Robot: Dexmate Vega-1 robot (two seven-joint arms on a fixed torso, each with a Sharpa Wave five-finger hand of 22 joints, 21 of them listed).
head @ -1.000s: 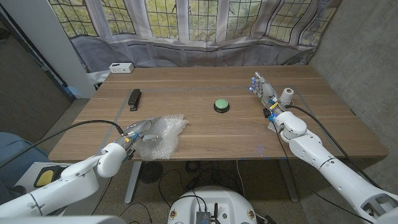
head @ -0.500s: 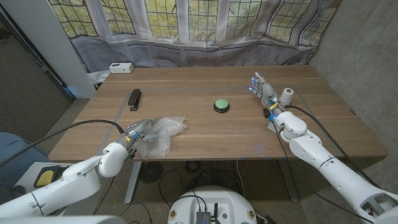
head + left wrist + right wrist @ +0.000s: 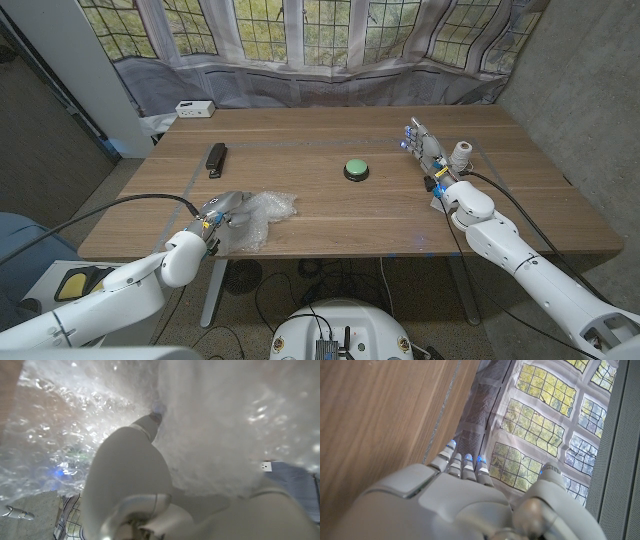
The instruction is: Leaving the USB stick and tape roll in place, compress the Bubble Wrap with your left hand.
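Clear, crumpled bubble wrap [image 3: 263, 213] lies bunched near the table's front left edge. My left hand [image 3: 221, 216] grips its near side, fingers dug into the plastic. Up close in the left wrist view, the bubble wrap [image 3: 215, 420] folds around my left hand [image 3: 130, 475]. A black USB stick [image 3: 216, 158] lies farther back on the left, apart from the wrap. By the right edge a white tape roll [image 3: 461, 153] stands just beside my right hand [image 3: 424, 149], which holds nothing, its fingers straight and apart. The right wrist view shows the right hand [image 3: 455, 485] over the wood.
A green push button [image 3: 356, 169] sits at the middle of the wooden table [image 3: 380, 215]. At the back left corner lies a small white box [image 3: 194, 108]. Curtained windows run behind the table. A black cable trails from each arm.
The bubble wrap has been drawn in and bunched smaller under my left hand, its far corner pulled toward the hand. The right hand, USB stick and tape roll have not moved.
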